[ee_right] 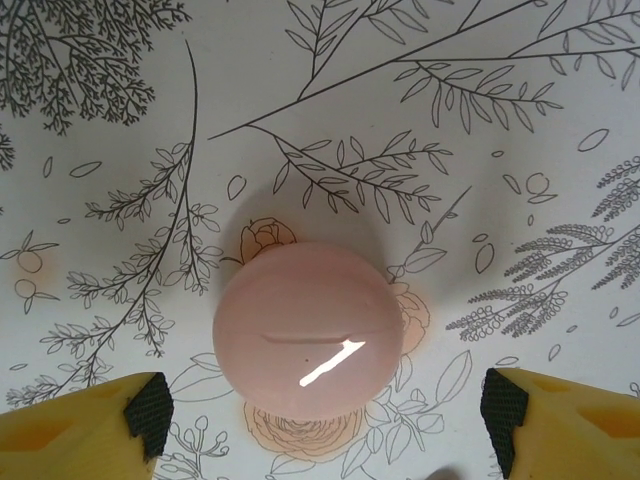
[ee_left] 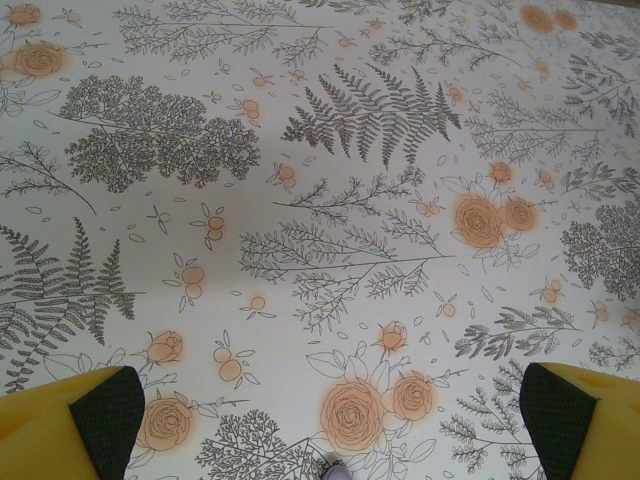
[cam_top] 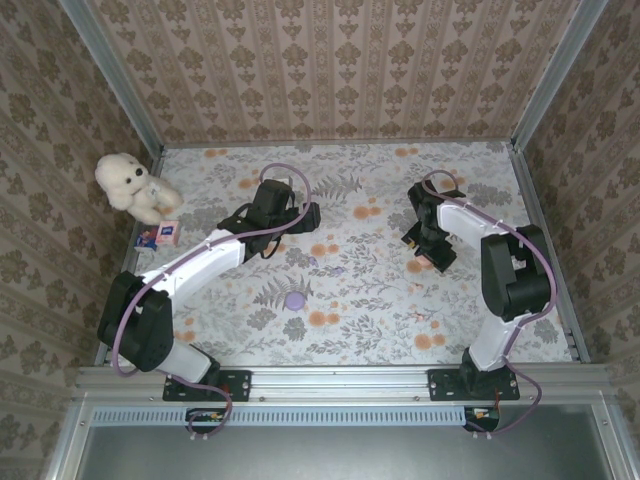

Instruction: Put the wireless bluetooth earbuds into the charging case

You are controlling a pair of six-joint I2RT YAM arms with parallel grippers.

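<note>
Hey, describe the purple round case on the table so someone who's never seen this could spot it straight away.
On the floral tablecloth seen from above, look between the two arms, nearer the left arm. The purple case lies there, a small flat lilac disc. Unlike the printed orange roses it is plain-coloured, and the other round case is pale pink, under the open right pincer.

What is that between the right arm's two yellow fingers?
A round pink case on the flowered cloth, clear of the right gripper's open fingers, seen in the right wrist view.
</note>
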